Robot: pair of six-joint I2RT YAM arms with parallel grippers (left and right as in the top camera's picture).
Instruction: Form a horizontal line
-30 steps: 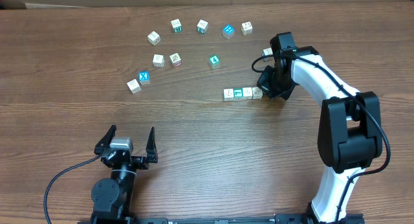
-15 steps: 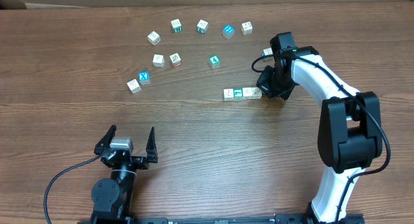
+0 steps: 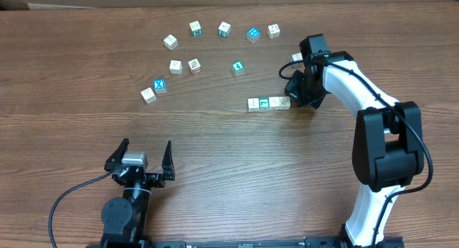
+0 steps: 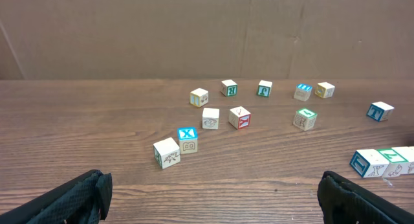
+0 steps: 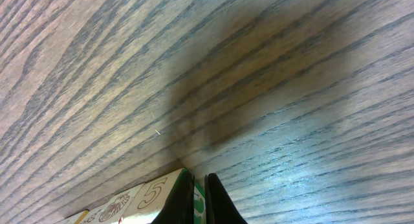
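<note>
On the wood table (image 3: 215, 151), an arm (image 3: 351, 79) stoops low — right claw (image 3: 292, 95) closed beside the horizontal line (image 3: 264, 103).

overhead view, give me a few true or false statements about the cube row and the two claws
1. The row of small whitish letter cubes has four cubes, side by side. True.
2. The black left claw is shut on a cube. False: it is open and empty, away from all the cubes.
3. The black right claw is shut, at the row's right end. True.
4. The teal-faced cube is the row's rightmost. False: it is second from the left.
</note>
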